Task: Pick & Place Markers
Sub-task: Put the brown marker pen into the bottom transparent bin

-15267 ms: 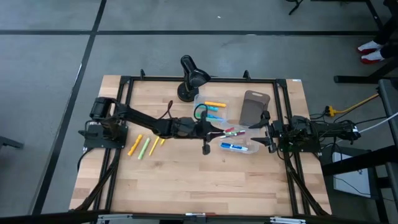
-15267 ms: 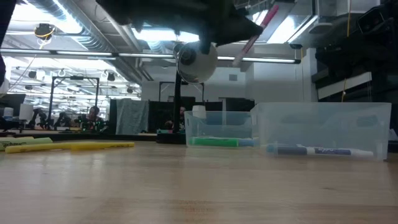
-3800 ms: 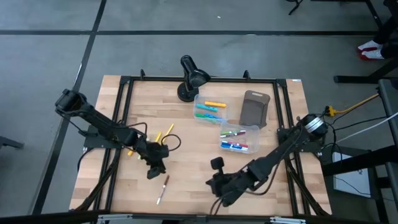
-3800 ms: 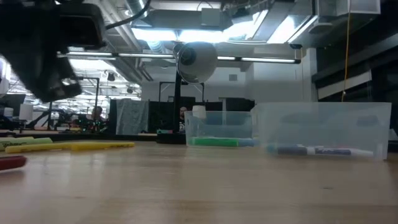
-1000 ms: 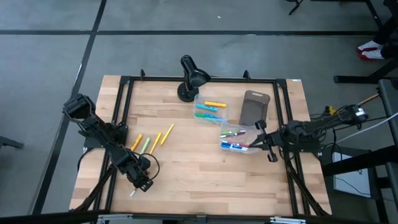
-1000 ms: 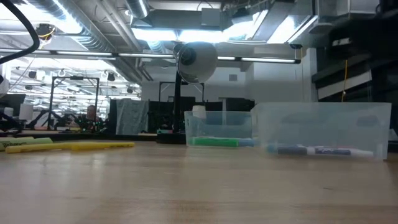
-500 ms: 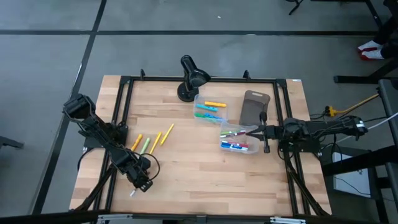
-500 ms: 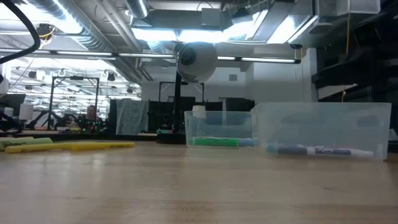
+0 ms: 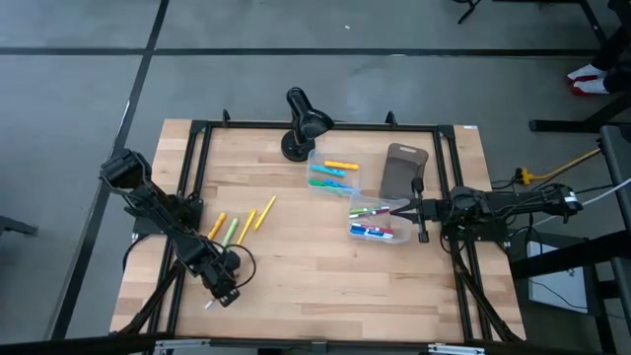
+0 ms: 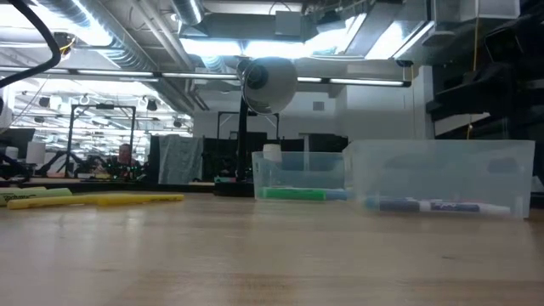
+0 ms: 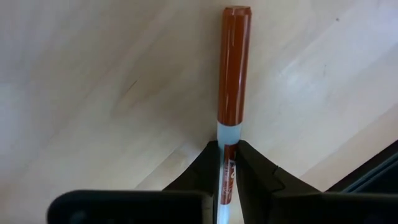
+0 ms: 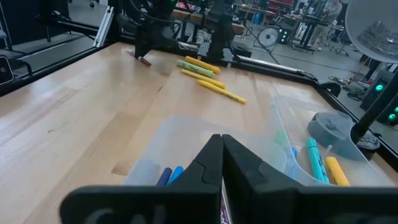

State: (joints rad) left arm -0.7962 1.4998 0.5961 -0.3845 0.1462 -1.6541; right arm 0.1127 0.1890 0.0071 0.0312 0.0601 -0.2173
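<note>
My left gripper [image 9: 215,294] is near the table's front left corner, shut on a red-capped marker [image 11: 235,68] with a white barrel. From the right wrist view it shows far off, with the marker's red end [image 12: 144,61] just over the wood. Several yellow, orange and green markers [image 9: 237,225] lie flat on the wood at the left. The far clear bin [image 9: 333,173] and the near clear bin [image 9: 380,222] each hold markers. My right gripper [image 9: 396,208] is shut and empty, level over the near bin's right edge [image 12: 186,124]. My left gripper pinches the marker's white barrel [image 11: 227,134], just behind the red cap, between its two fingers. The fingers come steeply from above, and the marker runs out from between them with the cap end away. Whether it rests on the wood I cannot tell.
A grey-brown tray [image 9: 402,170] lies right of the far bin, and a black desk lamp [image 9: 301,123] stands at the far edge. A black frame rail [image 9: 187,177] runs round the table. The low view shows the yellow markers [image 10: 93,199] and both bins.
My right gripper is about where it was beside the near bin, pointing nearly level, and has closed. My left gripper has moved across and down to the table's front left, turning to point steeply down.
</note>
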